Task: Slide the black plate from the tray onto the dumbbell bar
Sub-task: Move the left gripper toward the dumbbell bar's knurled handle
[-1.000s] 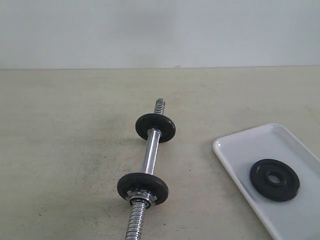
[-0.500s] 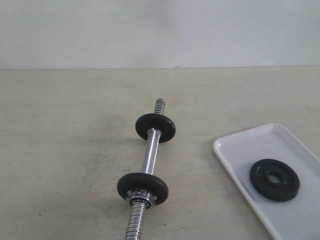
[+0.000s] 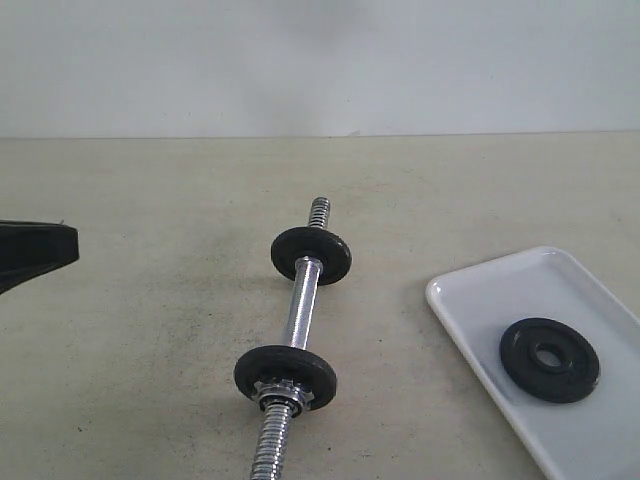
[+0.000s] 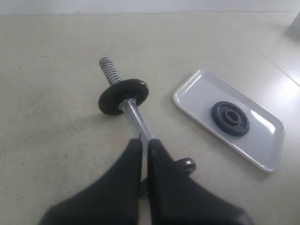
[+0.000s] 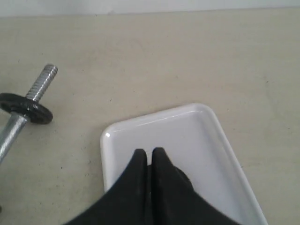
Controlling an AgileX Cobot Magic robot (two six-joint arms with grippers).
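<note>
The black plate [image 3: 549, 359] lies flat in the white tray [image 3: 455, 300] at the right. The chrome dumbbell bar [image 3: 300, 310] lies on the table in the middle, carrying two other black discs [image 3: 311, 255] [image 3: 285, 373] and a star collar nut [image 3: 286, 393]. My left gripper [image 3: 60, 250] pokes in at the left edge, well apart from the bar. In the left wrist view it [image 4: 144, 143] is shut and empty, with bar [image 4: 133, 115], tray [image 4: 187, 89] and plate [image 4: 230, 118] beyond. My right gripper [image 5: 149, 152] is shut and empty over the tray [image 5: 140, 126]; the plate [image 5: 186, 178] is mostly hidden behind its fingers.
A bare beige tabletop [image 3: 150, 330] surrounds the bar and tray, with a pale wall [image 3: 320, 60] behind. The bar's far threaded end [image 3: 319, 210] sticks out beyond the rear disc. The tray runs off the exterior view's right edge.
My left gripper has come into the exterior view at the left edge. The bar, discs, tray and plate have not moved.
</note>
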